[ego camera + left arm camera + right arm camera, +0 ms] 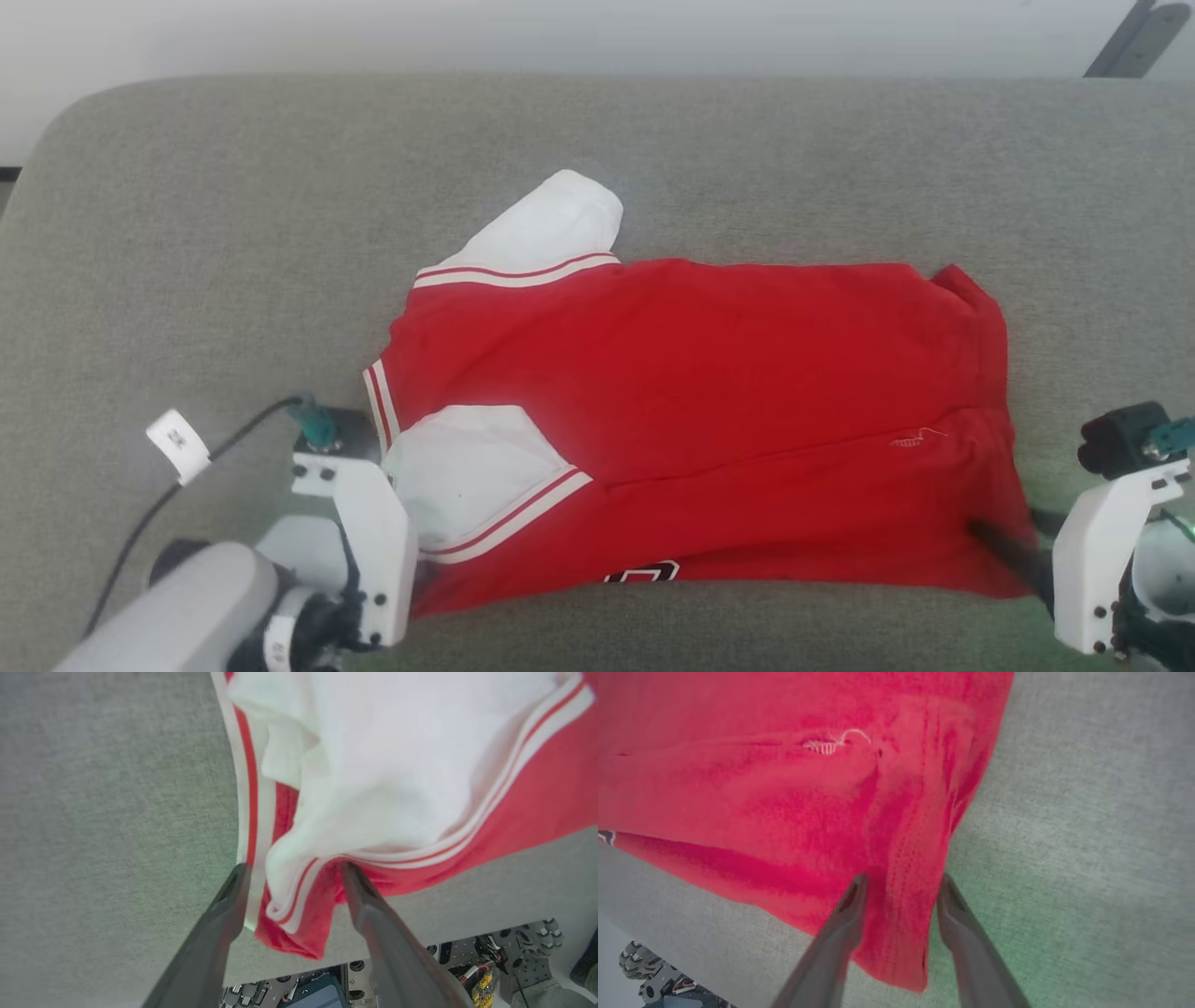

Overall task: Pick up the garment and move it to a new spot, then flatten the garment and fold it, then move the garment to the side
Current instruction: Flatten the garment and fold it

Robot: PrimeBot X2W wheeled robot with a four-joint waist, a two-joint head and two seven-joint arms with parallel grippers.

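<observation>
Around the garment [691,373], grey cushion [187,233]; left pincer [292,872], right pincer [901,882] astride corners.

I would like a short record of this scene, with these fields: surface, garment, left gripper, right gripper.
surface: grey fabric cushion
garment: red jersey with white sleeves, lying flat on the cushion; dark letters peek out at its near edge
left gripper: open, one finger on each side of the garment's striped corner
right gripper: open, one finger on each side of the red hem corner
</observation>
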